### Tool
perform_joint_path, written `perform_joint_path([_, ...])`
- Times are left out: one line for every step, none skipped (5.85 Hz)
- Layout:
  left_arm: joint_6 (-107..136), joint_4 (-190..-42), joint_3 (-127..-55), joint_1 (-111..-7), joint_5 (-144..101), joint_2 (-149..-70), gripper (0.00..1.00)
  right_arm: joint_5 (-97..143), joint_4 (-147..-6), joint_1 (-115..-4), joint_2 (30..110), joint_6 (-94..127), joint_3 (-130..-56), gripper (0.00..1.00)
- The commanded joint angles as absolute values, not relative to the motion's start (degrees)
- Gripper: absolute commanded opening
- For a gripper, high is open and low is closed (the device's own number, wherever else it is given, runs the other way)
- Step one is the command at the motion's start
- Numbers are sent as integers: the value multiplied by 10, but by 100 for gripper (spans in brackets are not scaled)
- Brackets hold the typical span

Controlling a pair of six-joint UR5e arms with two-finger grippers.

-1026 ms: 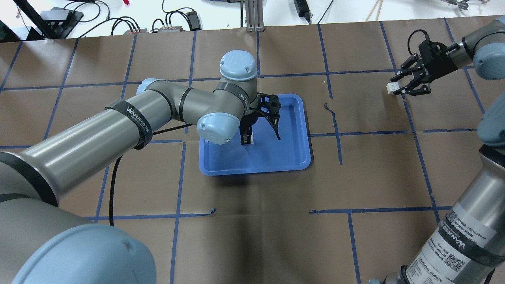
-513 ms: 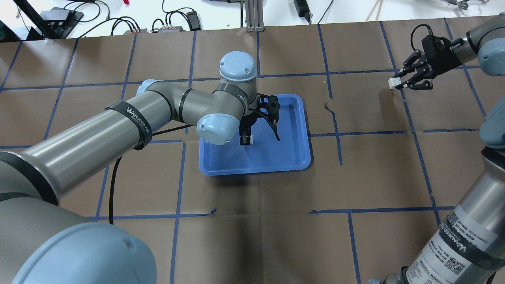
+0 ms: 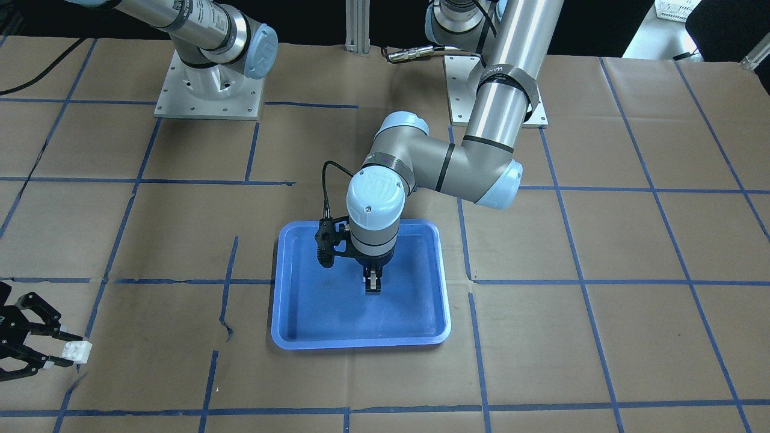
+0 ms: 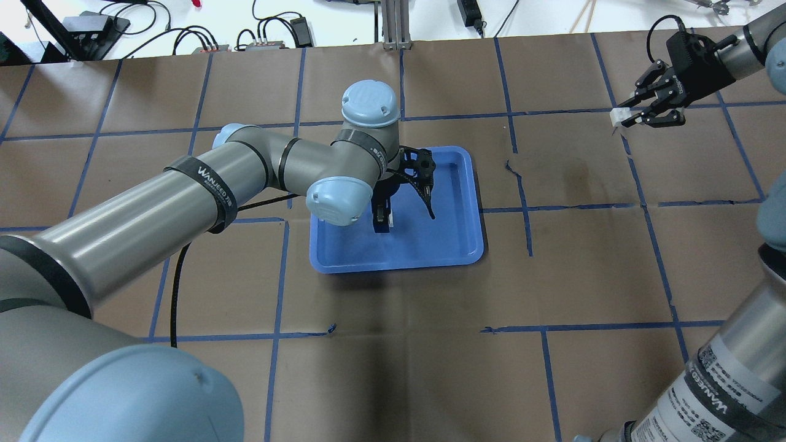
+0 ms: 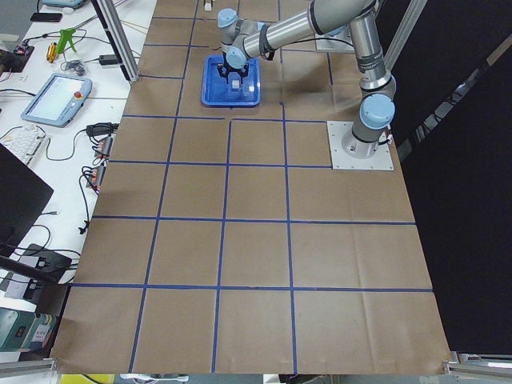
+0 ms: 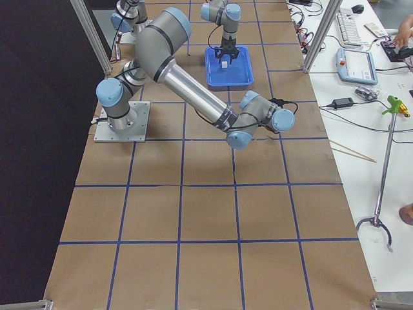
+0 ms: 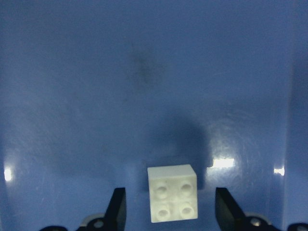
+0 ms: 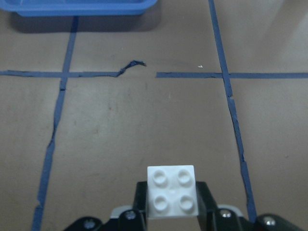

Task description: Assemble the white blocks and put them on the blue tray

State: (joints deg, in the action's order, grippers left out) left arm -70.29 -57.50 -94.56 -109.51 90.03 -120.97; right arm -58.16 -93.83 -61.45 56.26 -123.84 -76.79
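Observation:
The blue tray (image 4: 454, 242) lies mid-table; it also shows in the front view (image 3: 301, 319). One white block (image 7: 172, 199) sits studs-up on the tray floor. My left gripper (image 7: 171, 211) hangs over it, open, with a finger on each side and a gap to the block; it also shows in the overhead view (image 4: 383, 220) and the front view (image 3: 373, 287). My right gripper (image 4: 635, 116) is shut on the other white block (image 4: 618, 115), held above the brown paper at the far right. That block also shows in the right wrist view (image 8: 172, 191) and the front view (image 3: 79, 350).
Brown paper with a blue tape grid (image 4: 522, 202) covers the table. An aluminium post (image 4: 396, 24) stands at the far edge, with cables and power bricks (image 4: 270, 37) behind it. The left arm's elbow (image 4: 338, 196) is off the tray's left side.
My right gripper has lifted its white block. The left arm and the block on the tray have stayed put.

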Motion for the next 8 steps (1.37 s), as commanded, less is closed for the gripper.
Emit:
perform_joint_path([-699,-609,-937,-1077,901,-1161,78,-585,-883,-620,627,-1238,-803,30])
perform_joint_path([-692,-663,-929,-1072,901,-1128,82,-583,-888,-639,664,-1237,-849,30])
perform_joint_path([-668,-735,-928,-1054,901,-1068,83,-577,-896,-656,701,-1224,-894,30])
perform_joint_path([-639,-810,-930,-1032,897,-1009,83,-575,-926,-678,715,-1210,-931,30])
perform_joint_path([-548,-849,-936,-1027,896,-972,95,-573,-967,-706,728,-1162,-964,30])
perform_joint_path([-464,-853,-942,-1024,899,-947,99,-573,-1025,-741,739,-1120,-995,30])
perform_joint_path([-332,-860,-942,-1024,901,-933,99,-568,-1098,-777,740,-1059,-1028,30])
perform_joint_path([-195,-860,-933,-1023,913,-932,99,-563,-1177,-819,739,-980,-1054,30])
